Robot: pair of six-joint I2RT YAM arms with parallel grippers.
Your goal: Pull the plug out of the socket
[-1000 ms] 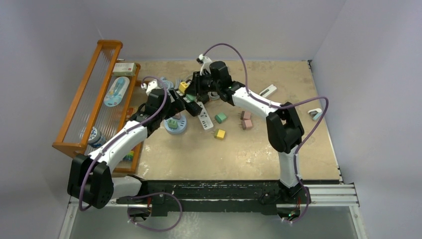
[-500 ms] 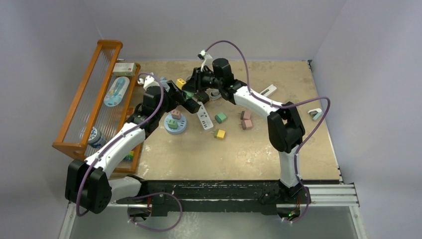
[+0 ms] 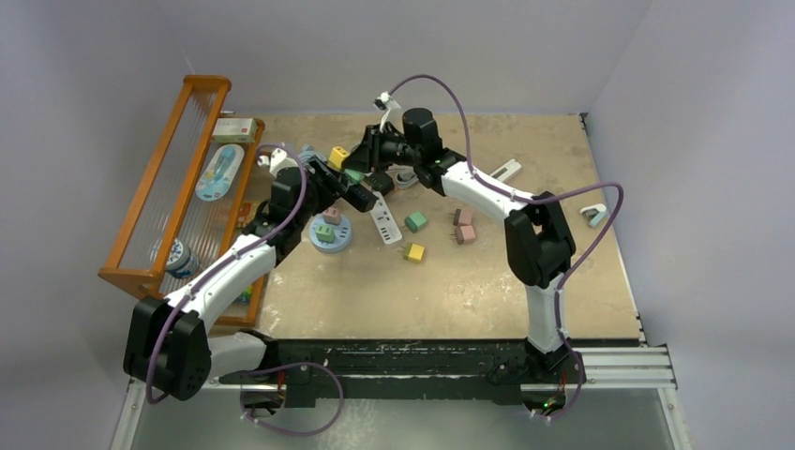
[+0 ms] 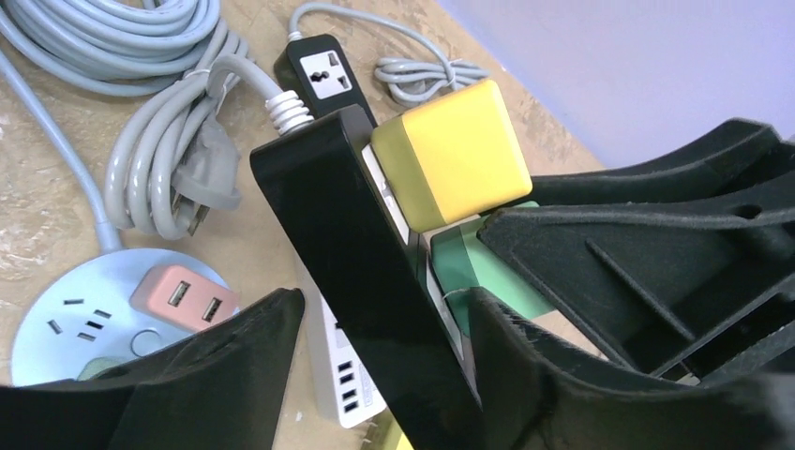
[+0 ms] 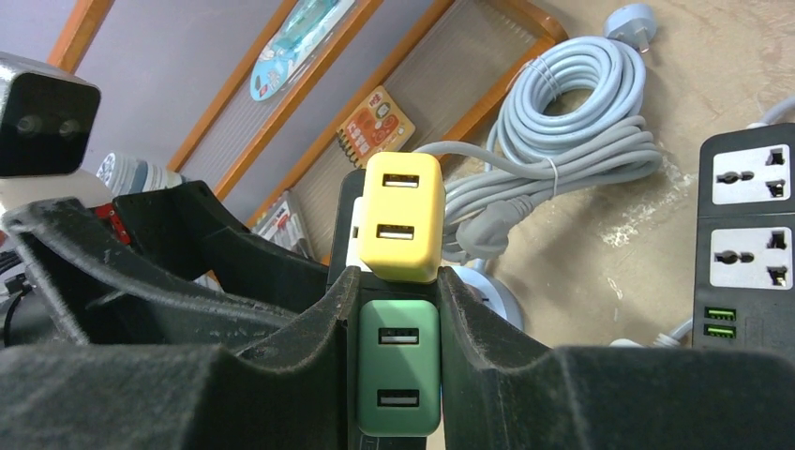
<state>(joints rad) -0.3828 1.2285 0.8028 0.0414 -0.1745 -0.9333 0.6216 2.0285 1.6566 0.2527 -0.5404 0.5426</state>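
A black power strip (image 4: 356, 262) is lifted off the table and tilted, with a yellow plug (image 4: 450, 164) and a green plug (image 4: 469, 272) seated side by side in it. My left gripper (image 4: 384, 375) is closing on the strip's lower part. My right gripper (image 5: 398, 309) is shut on the green plug (image 5: 398, 375), one finger on each side, just below the yellow plug (image 5: 401, 230). In the top view both grippers meet at the strip (image 3: 349, 187) at the table's far left of centre. The plug prongs are hidden.
A white power strip (image 3: 384, 220) and a round blue socket (image 3: 330, 232) lie under the grippers. Loose green (image 3: 416, 221), yellow (image 3: 414, 252) and pink (image 3: 463, 225) plugs lie nearby. A grey cable coil (image 5: 572, 122), a second black strip (image 5: 750, 234) and an orange rack (image 3: 178, 178) stand close.
Both grippers and the black strip with its plugs have shifted slightly toward the far side. The strip is raised a little more. My left gripper has closed further; my right grip is unchanged.
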